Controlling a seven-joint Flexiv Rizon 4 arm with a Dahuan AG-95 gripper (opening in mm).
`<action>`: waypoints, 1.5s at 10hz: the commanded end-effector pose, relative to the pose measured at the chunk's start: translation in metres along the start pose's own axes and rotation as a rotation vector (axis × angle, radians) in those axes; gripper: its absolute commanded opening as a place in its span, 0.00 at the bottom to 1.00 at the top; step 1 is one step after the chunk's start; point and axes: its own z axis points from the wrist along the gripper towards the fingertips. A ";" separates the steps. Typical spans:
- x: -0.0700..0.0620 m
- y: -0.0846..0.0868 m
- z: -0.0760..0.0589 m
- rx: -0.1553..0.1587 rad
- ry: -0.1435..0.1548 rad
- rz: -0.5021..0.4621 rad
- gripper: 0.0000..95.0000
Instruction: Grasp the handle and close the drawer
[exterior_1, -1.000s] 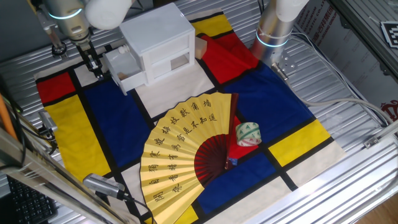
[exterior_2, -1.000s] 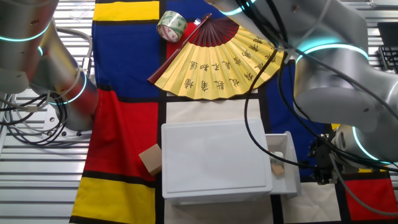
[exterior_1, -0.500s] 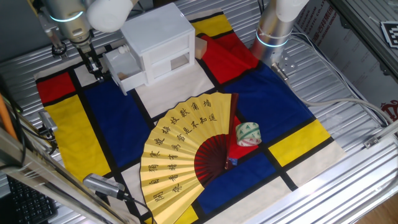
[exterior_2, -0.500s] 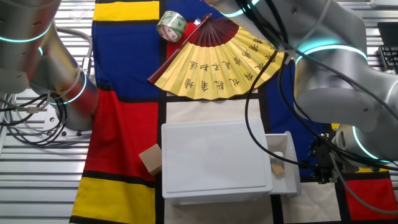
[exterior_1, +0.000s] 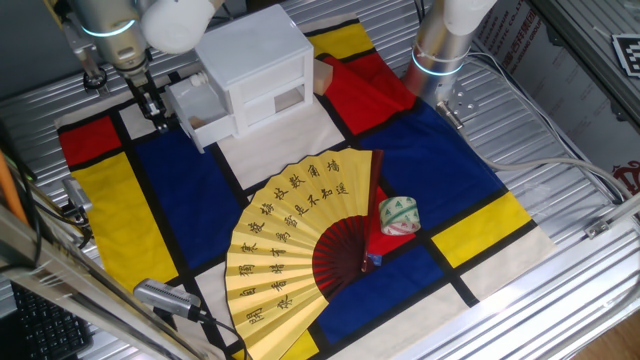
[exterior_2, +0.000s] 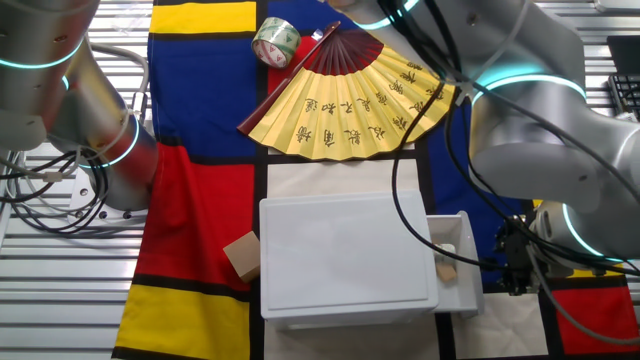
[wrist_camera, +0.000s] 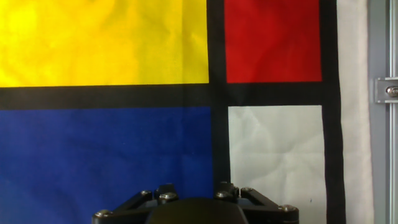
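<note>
One table (exterior_1: 560, 120), one cloth (exterior_1: 180, 190), one cabinet (exterior_1: 255, 60), one fan (exterior_1: 290, 240), one tape roll (exterior_1: 398, 215). The drawer (exterior_1: 200, 108) juts open from the cabinet's side; its handle is hidden. The claw (exterior_1: 155, 110) hangs just beside it, fingers pointing down; its opening cannot be told.

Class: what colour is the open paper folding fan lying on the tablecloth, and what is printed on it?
The open paper folding fan is yellow with black characters and dark red ribs, clearest in the fixed view facing the cabinet's drawers.

pincer (exterior_1: 153, 106) beside open drawer (exterior_1: 196, 112), bare cloth (wrist_camera: 124, 143) below
</note>
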 end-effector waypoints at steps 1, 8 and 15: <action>-0.001 0.001 0.001 -0.002 0.001 0.001 0.40; 0.008 0.002 0.003 -0.004 0.005 0.006 0.20; 0.008 0.003 0.002 -0.006 0.013 0.012 0.00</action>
